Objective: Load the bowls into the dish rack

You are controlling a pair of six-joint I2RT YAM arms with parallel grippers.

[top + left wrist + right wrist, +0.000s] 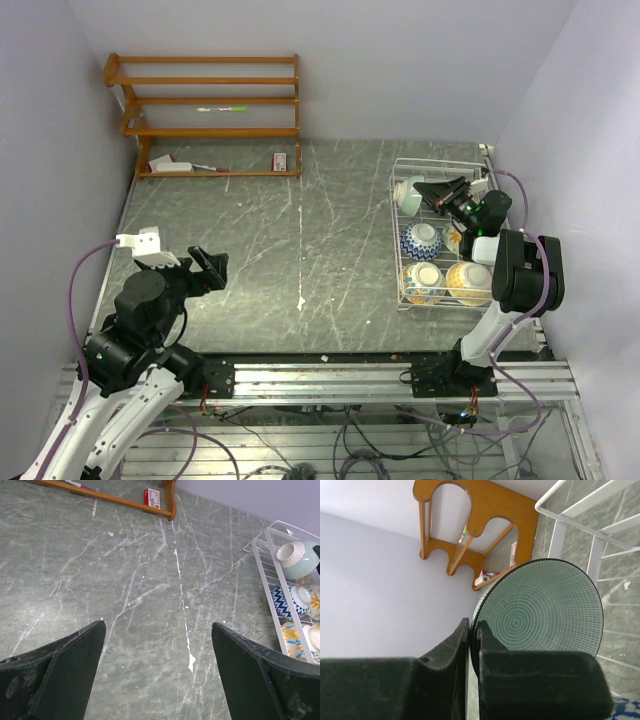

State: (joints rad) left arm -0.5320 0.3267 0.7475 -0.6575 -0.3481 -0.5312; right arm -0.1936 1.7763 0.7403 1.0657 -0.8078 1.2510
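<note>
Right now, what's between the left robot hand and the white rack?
Only bare, white-streaked table between the left gripper and dish rack, per the top view.

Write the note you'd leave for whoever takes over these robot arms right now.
Left gripper: open, empty, above the table, left side.
Right gripper: shut on the pale green bowl at its rim, at the dish rack far end.
Done: blue bowl and three more bowls sit in the rack.
To do: release the pale green bowl into the rack, withdraw. No bowls visible outside the rack.
</note>
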